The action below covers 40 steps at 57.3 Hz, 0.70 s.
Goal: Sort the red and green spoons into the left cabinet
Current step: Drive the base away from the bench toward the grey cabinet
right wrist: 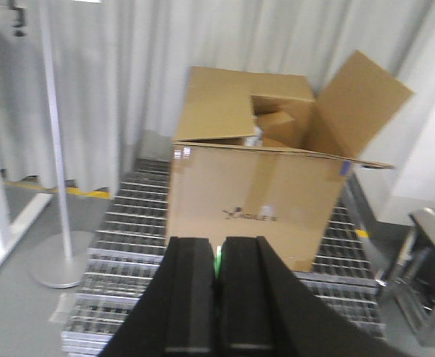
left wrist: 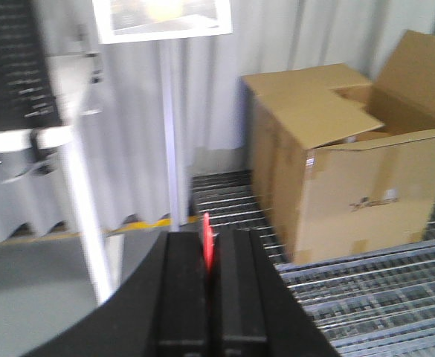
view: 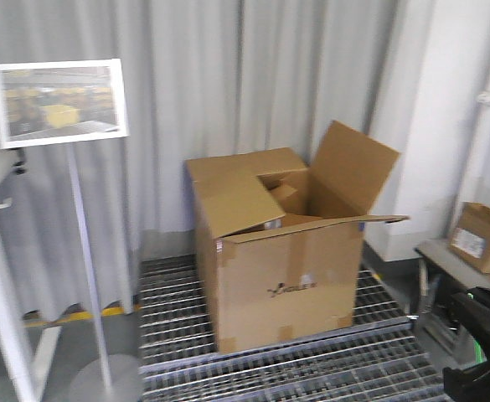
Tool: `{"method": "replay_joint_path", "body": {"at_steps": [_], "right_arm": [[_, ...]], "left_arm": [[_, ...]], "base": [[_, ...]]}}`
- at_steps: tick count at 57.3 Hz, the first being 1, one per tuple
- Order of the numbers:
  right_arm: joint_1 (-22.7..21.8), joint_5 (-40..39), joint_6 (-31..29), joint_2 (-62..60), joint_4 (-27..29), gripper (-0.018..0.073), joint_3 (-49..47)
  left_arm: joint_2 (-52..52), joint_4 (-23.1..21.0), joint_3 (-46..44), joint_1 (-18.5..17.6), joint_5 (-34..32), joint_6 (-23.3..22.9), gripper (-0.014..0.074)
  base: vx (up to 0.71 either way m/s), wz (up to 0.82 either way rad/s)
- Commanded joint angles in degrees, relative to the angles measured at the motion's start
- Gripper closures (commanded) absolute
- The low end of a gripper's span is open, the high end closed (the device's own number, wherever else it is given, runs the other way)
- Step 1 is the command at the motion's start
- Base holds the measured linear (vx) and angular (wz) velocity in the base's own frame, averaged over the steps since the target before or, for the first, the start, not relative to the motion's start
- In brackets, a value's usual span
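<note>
The left gripper (left wrist: 208, 253) is clenched on the red spoon (left wrist: 207, 232). Only a thin red sliver shows, standing up between the 2 black fingers, with its long axis running along the fingers and pointing away from the wrist. The right gripper (right wrist: 217, 247) is likewise closed on the green spoon (right wrist: 218, 265), a narrow green edge pinched in the slit between its fingers and lined up the same way. Neither bowl nor handle end can be made out, so which end is gripped cannot be told.

The left cabinet does not show clearly in any view. Straight ahead of both arms is an open cardboard box (view: 282, 276) on metal grating (view: 312, 368), with a grey curtain (view: 194, 75) behind it. A sign stand (view: 85, 251) is to the left and nearer. In the left wrist view a dark, blurred shape with a pale ledge sits at the far left edge; whether that is part of the shelving cannot be told.

So the coming move likely turns on a swing to the left, since the shelves must lie out of frame on that side. Of the 2 arms, the left one, carrying the red spoon, would probably reach them first.
</note>
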Motion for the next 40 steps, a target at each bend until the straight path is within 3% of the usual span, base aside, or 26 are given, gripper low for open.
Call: {"method": "replay_joint_path", "body": {"at_steps": [1, 40], "right_arm": [[-0.1, -3.4, -0.1, -0.5, -0.2, 0.0565, -1.7], [-0.1, -3.4, -0.1, -0.5, -0.2, 0.0565, -1.7]], "left_arm": [[0.0, 0.3, -1.7, -0.2, -4.1, -0.6, 0.0531], [0.0, 0.3, -1.7, -0.2, -4.1, -0.6, 0.0531]], "base": [[0.29, -0.53], [0.22, -0.79]]}}
